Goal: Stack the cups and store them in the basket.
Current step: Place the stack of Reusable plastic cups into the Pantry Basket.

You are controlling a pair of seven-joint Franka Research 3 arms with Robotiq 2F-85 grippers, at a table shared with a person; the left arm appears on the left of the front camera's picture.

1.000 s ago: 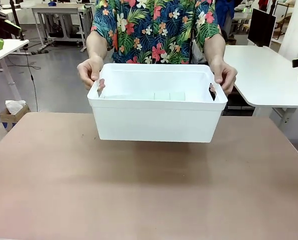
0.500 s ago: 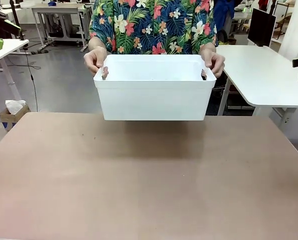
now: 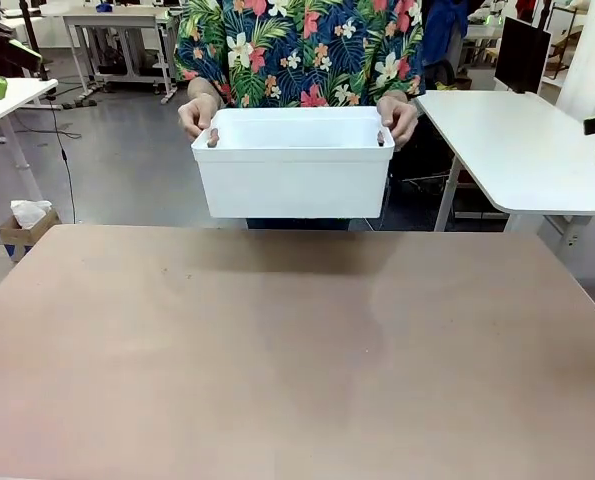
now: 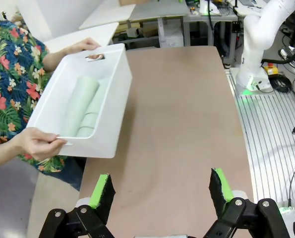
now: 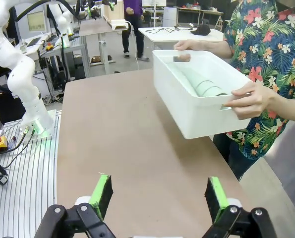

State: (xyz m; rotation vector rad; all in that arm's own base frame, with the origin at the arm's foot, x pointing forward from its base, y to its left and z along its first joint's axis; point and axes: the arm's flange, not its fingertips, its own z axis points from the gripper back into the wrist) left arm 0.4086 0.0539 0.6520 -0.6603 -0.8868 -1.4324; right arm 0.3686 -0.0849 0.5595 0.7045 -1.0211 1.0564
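Observation:
A person holds the white basket [image 3: 292, 170] by both end handles, lifted off the table past its far edge. Stacked pale green cups [image 4: 84, 104] lie on their side inside the basket [image 4: 83, 104]; the right wrist view also catches the cups [image 5: 202, 84] in the basket [image 5: 197, 99]. My left gripper [image 4: 161, 191] hangs open over the table with nothing between its fingers, well away from the basket. High above the brown tabletop, my right gripper [image 5: 159, 196] is open too and holds nothing.
The person's hands [image 3: 197, 117] grip the basket's short ends. The brown table [image 3: 297, 350] is bare. White tables stand at the right [image 3: 522, 150] and left [image 3: 7, 95] beyond it. The other arm's white base [image 4: 256, 44] stands beside the table.
The person has lifted the basket off the table and pulled it away toward their body, higher and farther from me. Neither gripper has visibly moved.

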